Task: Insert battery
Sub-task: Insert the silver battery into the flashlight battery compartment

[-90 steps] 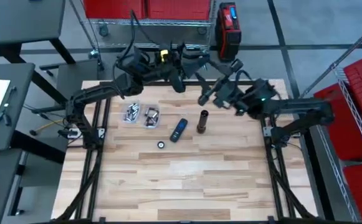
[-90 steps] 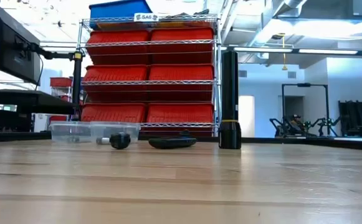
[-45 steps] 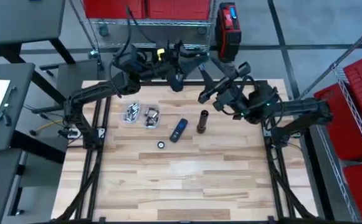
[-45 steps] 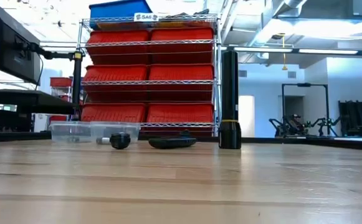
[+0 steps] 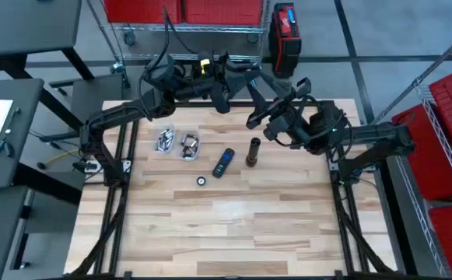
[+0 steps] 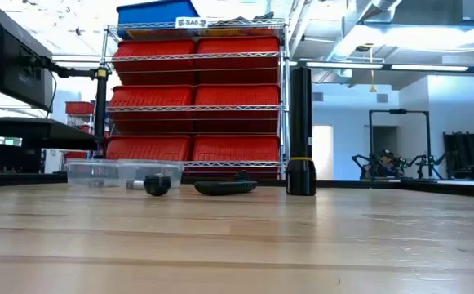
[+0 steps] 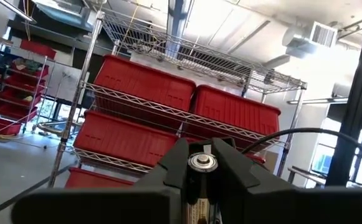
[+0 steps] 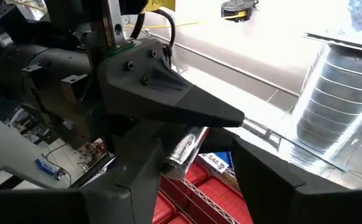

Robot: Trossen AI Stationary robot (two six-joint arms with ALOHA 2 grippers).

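Inspection of the station as found. My left hand (image 7: 200,152) is raised above the far edge of the pale wooden plank worktop (image 5: 233,225), well clear of the surface, and is closed on a silver cylindrical battery (image 7: 200,163). The cell sits lengthwise between the two dark fingers with its metal end cap showing just past them. My right hand (image 8: 196,168) is also raised near the far edge and points toward the left one, close to it; its fingers stand wide apart and hold nothing. From the right wrist the battery shows as a shiny cylinder under one finger of the left hand, not touching the right hand's fingers. The black cylindrical flashlight body (image 5: 252,152) stands upright on the worktop, below and nearer than both hands, with nothing touching it. Just beside it, on the left-arm side, lies a dark blue elongated handheld device (image 5: 223,162), flat and at a slant. A small round black cap (image 5: 201,180) lies nearer the front, apart from both. Farther toward the left arm sit two small clear plastic trays (image 5: 175,144) — side by side, each holding small metallic parts, which I cannot identify with certainty. Red storage bins on a wire shelf rack (image 6: 196,98) stand behind the worktop.
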